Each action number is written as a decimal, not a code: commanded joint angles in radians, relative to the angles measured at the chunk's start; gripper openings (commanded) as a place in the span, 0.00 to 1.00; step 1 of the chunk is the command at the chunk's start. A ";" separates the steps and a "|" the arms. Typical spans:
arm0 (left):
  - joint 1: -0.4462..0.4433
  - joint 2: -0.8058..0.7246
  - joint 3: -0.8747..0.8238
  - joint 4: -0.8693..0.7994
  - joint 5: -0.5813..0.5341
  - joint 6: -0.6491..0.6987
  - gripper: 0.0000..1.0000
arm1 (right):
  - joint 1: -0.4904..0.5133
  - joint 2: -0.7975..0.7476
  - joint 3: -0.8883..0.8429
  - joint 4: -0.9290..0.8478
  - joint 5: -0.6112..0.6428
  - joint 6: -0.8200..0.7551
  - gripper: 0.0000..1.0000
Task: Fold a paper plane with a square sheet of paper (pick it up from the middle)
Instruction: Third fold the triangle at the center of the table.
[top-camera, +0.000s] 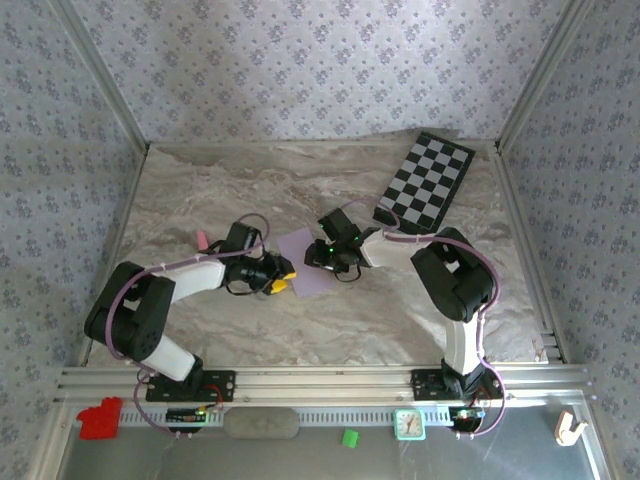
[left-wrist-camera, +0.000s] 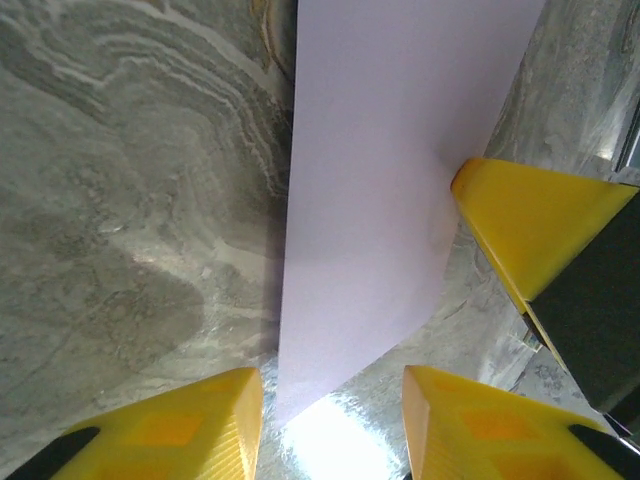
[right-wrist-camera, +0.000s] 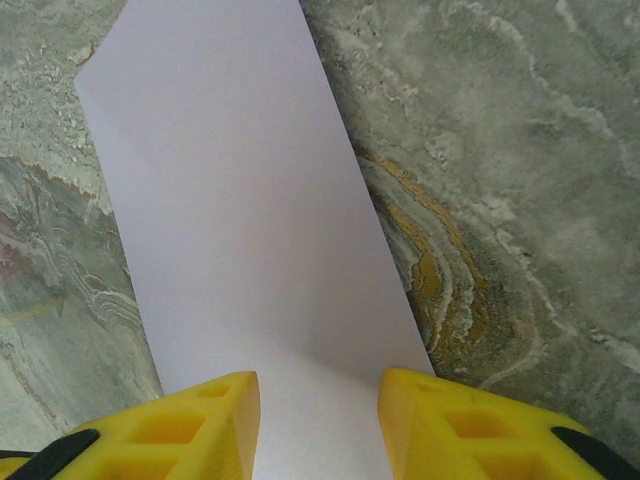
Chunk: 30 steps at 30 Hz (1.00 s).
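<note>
The square sheet of paper (top-camera: 303, 262) lies flat on the marbled table between my two grippers, pale lilac and plain. My left gripper (top-camera: 281, 279) is at its left corner, open, and the sheet's near corner (left-wrist-camera: 385, 190) lies between the yellow fingers (left-wrist-camera: 180, 430). My right gripper (top-camera: 327, 259) is over the sheet's right side, open, with paper (right-wrist-camera: 250, 220) spanning the gap between its fingers (right-wrist-camera: 470, 430). One right-gripper finger (left-wrist-camera: 535, 225) sits at the sheet's edge in the left wrist view. The paper plane is out of view.
A black-and-white chequered board (top-camera: 425, 180) lies at the back right, close behind the right arm. A small pink item (top-camera: 202, 239) sits just behind the left forearm. A red object (top-camera: 100, 417), a green block (top-camera: 350, 437) and a small clock (top-camera: 409, 424) sit below the rail.
</note>
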 joint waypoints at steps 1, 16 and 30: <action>-0.008 0.023 0.027 0.023 -0.006 -0.007 0.39 | 0.001 0.042 -0.050 -0.099 0.007 0.010 0.40; -0.009 0.095 0.060 0.065 0.022 0.013 0.34 | 0.002 0.039 -0.058 -0.105 0.018 0.004 0.39; -0.003 0.085 0.085 -0.028 -0.024 0.074 0.38 | -0.002 0.034 -0.067 -0.108 0.023 0.009 0.39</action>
